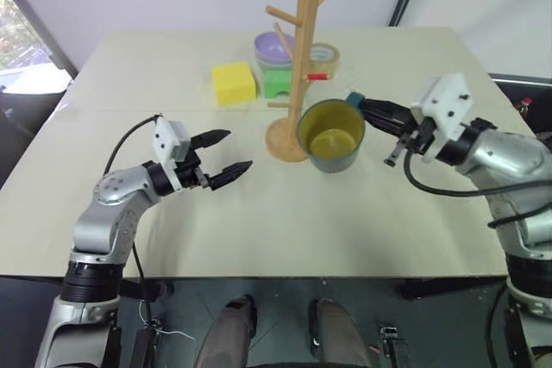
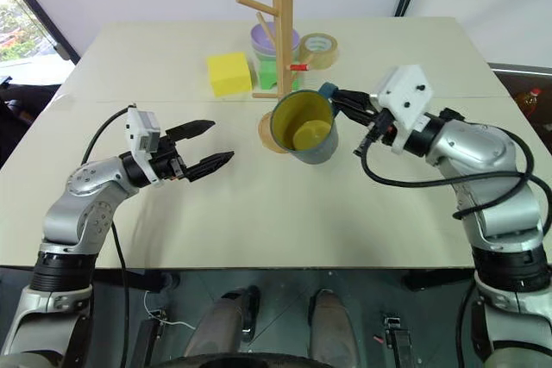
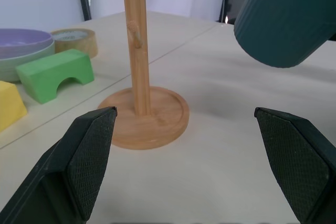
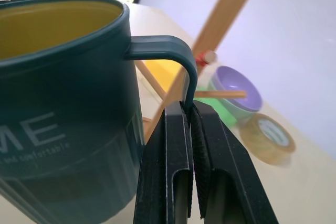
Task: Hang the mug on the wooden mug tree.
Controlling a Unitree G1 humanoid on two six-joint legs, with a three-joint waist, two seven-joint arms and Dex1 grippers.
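Left gripper (image 1: 226, 152) is open above the worktop (image 1: 285, 221); right gripper (image 4: 191, 109) pinches the handle of the mug (image 1: 331, 135), printed "ME" and "and comfortable", beside the wooden mug tree (image 1: 300, 75)

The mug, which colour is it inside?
Yellow inside the mug, clearest in the right eye view.

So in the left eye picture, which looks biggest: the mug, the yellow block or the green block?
1. The mug, though it's held up nearer the camera.
2. The yellow block.
3. The green block, partly hidden behind the wooden mug tree.
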